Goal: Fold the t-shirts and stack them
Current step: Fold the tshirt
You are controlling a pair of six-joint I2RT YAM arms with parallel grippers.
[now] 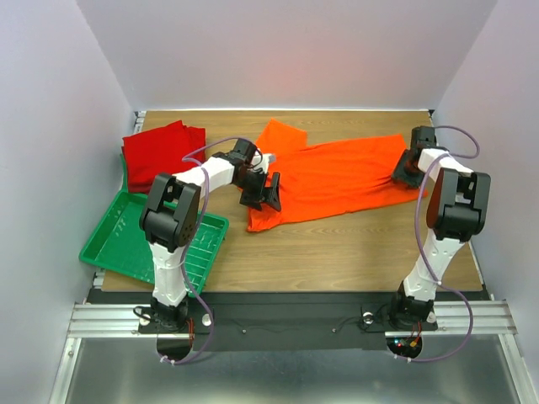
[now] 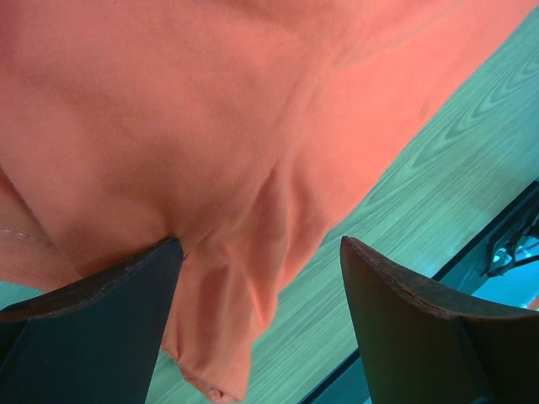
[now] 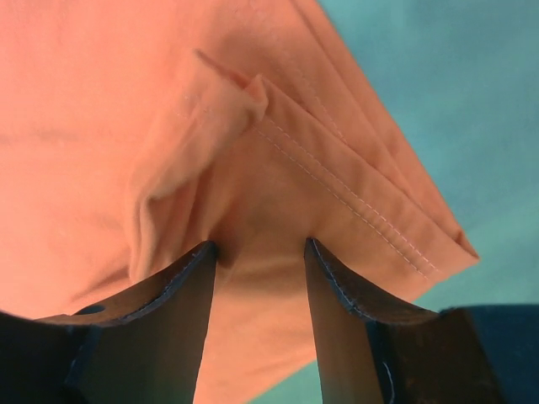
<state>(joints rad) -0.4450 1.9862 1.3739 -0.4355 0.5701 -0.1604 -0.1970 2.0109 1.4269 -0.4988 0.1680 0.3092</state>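
Observation:
The bright orange t-shirt (image 1: pixel 337 181) lies stretched out across the middle of the table, partly doubled over. My left gripper (image 1: pixel 268 195) is at its left end, open wide. In the left wrist view, a hanging corner of the orange shirt (image 2: pixel 253 168) sits between the jaws (image 2: pixel 261 244); the left finger touches cloth and the right one is over bare wood. My right gripper (image 1: pixel 406 171) is at the shirt's right end. Its fingertips (image 3: pixel 261 244) stand apart, pressed onto the cloth beside a stitched hem (image 3: pixel 362 194). Deep red folded t-shirts (image 1: pixel 162 153) lie at the back left.
A green grid tray (image 1: pixel 126 227) sits at the front left, next to the left arm's base. The table's wooden front strip (image 1: pixel 337 252) lies between the shirt and the arm bases. White walls enclose the back and both sides.

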